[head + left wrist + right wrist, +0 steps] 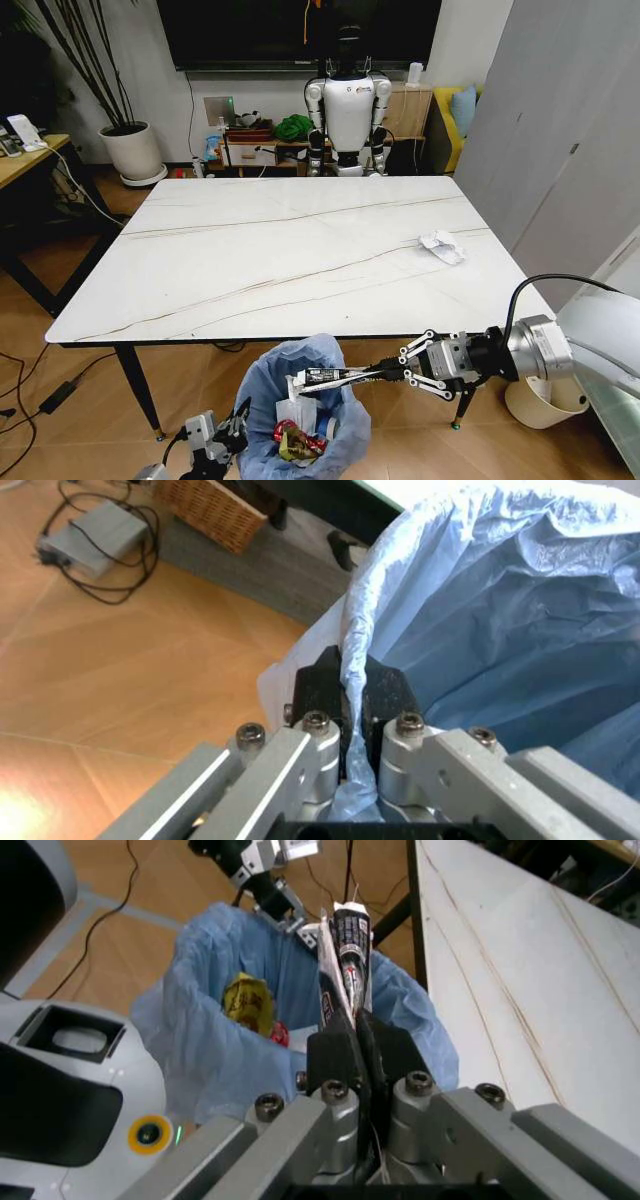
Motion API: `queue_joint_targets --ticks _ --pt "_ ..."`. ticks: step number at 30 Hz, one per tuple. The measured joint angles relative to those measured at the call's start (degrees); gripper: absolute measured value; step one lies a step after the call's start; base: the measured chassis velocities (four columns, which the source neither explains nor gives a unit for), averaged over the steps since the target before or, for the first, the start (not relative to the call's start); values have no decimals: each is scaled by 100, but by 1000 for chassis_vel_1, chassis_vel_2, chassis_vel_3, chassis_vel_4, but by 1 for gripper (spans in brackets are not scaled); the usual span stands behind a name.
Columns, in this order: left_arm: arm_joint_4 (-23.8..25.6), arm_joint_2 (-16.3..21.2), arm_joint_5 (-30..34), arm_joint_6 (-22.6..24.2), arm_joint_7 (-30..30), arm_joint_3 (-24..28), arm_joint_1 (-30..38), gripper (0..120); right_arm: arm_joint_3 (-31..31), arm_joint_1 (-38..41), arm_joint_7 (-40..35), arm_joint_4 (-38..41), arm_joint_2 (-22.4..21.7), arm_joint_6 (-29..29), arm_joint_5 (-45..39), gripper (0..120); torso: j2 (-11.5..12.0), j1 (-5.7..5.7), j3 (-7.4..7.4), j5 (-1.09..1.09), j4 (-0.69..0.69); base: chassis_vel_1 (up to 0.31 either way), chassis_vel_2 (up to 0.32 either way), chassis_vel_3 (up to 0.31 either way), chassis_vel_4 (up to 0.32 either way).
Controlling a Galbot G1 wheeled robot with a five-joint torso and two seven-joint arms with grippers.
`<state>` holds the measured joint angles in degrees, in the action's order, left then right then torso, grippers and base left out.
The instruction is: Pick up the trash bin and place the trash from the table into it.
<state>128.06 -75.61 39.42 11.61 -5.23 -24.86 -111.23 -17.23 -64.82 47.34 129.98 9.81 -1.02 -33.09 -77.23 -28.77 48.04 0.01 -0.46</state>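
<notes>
The left gripper (352,686) pinches the blue bag rim of the trash bin (300,405), holding it below the table (250,250) edge. The right gripper (362,376) clamps a flattened dark wrapper (345,945) directly over the bin's mouth, while a crumpled white tissue (441,246) lies on the tabletop beyond it.

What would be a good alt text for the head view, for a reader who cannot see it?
The right claw holds a flattened black-and-white wrapper over the blue-lined trash bin, which the left claw grips by its rim below the table. One crumpled white paper lies on the marble-look top.
</notes>
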Motion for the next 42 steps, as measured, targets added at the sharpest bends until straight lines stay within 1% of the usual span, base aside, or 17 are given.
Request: queue_joint_targets --ticks 9,16,25,28,29,30,32,33,36,38,39,41,42 --pt "-193 -63 1 16 11 183 178 0 76 -11 -65 79 1 34 283 0 0 0 0 0 1 0 0 0 0" --pt "-395 -226 -11 18 98 370 365 0 252 -27 -65 32 52 -85 403 0 0 0 0 -1 1 0 0 0 0" --pt "-425 -239 -40 18 108 434 382 0 353 -11 -62 8 79 -176 481 0 0 0 0 0 1 0 0 0 0" --pt "-379 -227 -40 19 108 415 358 0 380 6 -109 -3 84 -204 481 15 0 0 0 0 1 0 0 0 0" --pt "-379 -227 -40 19 108 415 358 0 380 6 -109 -3 84 -204 481 15 0 0 0 0 1 0 0 0 0" --pt "-370 -227 -40 19 108 411 352 0 380 5 -112 -5 89 -206 481 19 0 0 0 0 1 0 0 0 0" --pt "-349 -226 -39 21 108 402 340 0 381 -8 -114 -8 101 -211 487 30 0 1 0 0 1 0 0 0 0" --pt "-349 -226 -39 21 108 402 340 0 381 -8 -114 -8 101 -211 487 30 0 1 0 0 1 0 0 0 0" --pt "-332 -228 -38 23 108 399 337 0 377 -12 -115 -12 112 -212 487 43 0 1 0 0 1 0 0 0 0" --pt "-330 -229 -38 24 108 399 336 0 375 -13 -115 -15 114 -212 487 45 0 1 0 -1 0 0 0 0 0" --pt "-320 -235 -38 25 108 396 327 0 362 -17 -126 -46 130 -218 481 53 0 1 0 -2 0 0 0 0 0" --pt "-297 -240 -44 25 108 373 301 0 335 -23 -273 -100 194 -219 393 63 0 1 0 -2 0 0 0 0 0" --pt "-297 -240 -44 25 108 373 301 0 335 -23 -273 -100 194 -219 393 63 0 1 0 -2 0 0 0 0 0"
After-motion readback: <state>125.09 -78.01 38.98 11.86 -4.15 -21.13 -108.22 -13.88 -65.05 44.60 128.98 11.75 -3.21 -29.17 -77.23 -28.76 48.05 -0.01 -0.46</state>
